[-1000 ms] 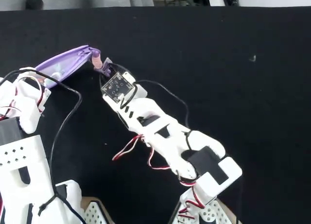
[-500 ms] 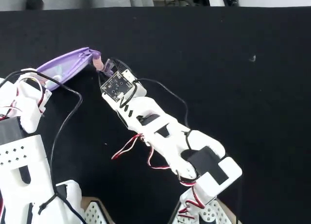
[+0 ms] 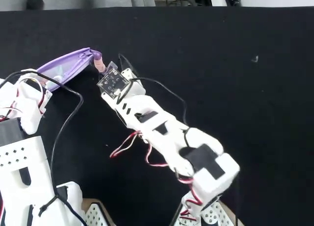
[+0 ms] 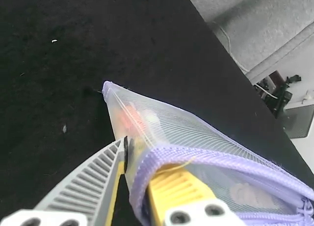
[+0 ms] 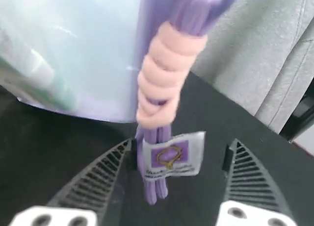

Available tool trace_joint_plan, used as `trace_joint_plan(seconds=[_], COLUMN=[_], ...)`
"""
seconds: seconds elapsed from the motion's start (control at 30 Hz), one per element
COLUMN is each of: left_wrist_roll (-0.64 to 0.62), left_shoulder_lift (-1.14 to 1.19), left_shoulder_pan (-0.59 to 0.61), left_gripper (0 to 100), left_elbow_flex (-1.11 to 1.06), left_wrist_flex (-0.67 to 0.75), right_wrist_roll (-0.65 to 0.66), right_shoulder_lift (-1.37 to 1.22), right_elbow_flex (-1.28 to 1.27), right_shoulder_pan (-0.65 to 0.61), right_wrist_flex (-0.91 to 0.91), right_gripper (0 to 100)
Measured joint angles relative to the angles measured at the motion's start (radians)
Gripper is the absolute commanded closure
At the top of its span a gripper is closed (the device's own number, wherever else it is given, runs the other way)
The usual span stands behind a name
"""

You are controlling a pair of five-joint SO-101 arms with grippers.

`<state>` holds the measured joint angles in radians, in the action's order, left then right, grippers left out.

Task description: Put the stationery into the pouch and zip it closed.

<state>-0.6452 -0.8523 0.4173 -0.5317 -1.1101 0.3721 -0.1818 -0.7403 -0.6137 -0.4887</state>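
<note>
Slightly turned since before, the right end effector (image 5: 181, 146) stands open around the zip pull (image 5: 169, 74); the left end effector (image 4: 135, 155) grips the pouch (image 4: 206, 138) at its edge.

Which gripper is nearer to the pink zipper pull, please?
Right. The right gripper is open with the pink zipper pull between its jaws; the left gripper clamps the opposite end of the pouch.

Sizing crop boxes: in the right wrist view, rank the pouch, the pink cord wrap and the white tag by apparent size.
1. pouch, cut off by the frame
2. pink cord wrap
3. white tag
Nearness to the camera makes real sizes unsure.
</note>
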Motion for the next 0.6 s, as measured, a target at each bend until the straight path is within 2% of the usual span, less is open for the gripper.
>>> trace_joint_plan(seconds=[0.13, 0.6], left_wrist_roll=[0.0, 0.0], left_shoulder_lift=[0.0, 0.0], left_shoulder_pan=[0.0, 0.0], left_gripper=[97, 97], left_elbow_flex=[0.0, 0.0], left_wrist_flex=[0.0, 0.0], right_wrist_roll=[0.0, 0.008], right_shoulder_lift=[-0.083, -0.046], right_elbow_flex=[0.041, 0.046], right_shoulder_pan=[0.0, 0.0], right_wrist_flex=[0.0, 0.0], right_gripper=[79.9, 98.8])
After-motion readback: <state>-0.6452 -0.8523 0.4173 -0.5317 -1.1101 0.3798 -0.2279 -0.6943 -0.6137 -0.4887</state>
